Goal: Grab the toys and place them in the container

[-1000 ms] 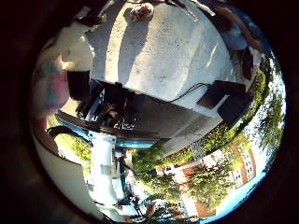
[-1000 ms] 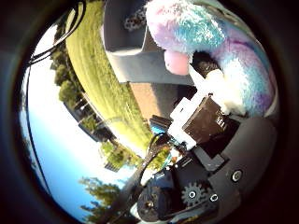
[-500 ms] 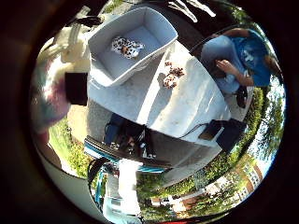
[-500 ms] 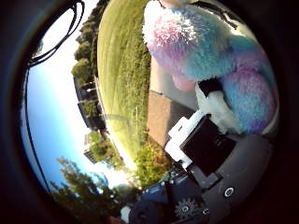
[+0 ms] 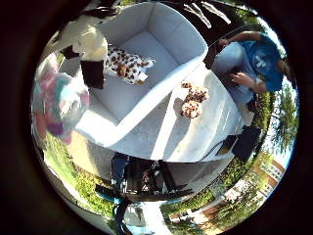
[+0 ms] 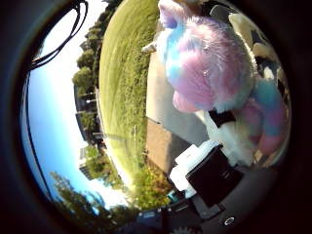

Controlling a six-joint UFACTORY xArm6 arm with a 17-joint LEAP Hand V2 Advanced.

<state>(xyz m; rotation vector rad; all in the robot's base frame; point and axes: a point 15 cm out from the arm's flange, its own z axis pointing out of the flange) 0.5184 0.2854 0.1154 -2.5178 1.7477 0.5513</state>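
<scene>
In the little finger side view, a big white container (image 5: 188, 46) sat on a pale table (image 5: 195, 137). A spotted toy (image 5: 128, 64) lay inside the container, on its floor. A small brown toy (image 5: 193, 100) lay on the table just beside the container's wall, not in it. At the edge of this view, a fluffy toy (image 5: 58, 100) in pink, blue and purple was held up in the air, out past the end of the container. White and black fingers (image 5: 90, 54) showed right next to it. Under the table there was grey pavement (image 5: 73, 176). In the thumb side view, the same fluffy toy filled a lot of the picture, so it was very close to the palm. The hand (image 6: 214, 170) was curled round the fluffy toy and held it tight, with a white and black finger pressed into the fur. Behind the toy, the edge of the table showed, and past it a wide green lawn, some trees (image 6: 87, 78) and bright sky (image 6: 53, 102).
</scene>
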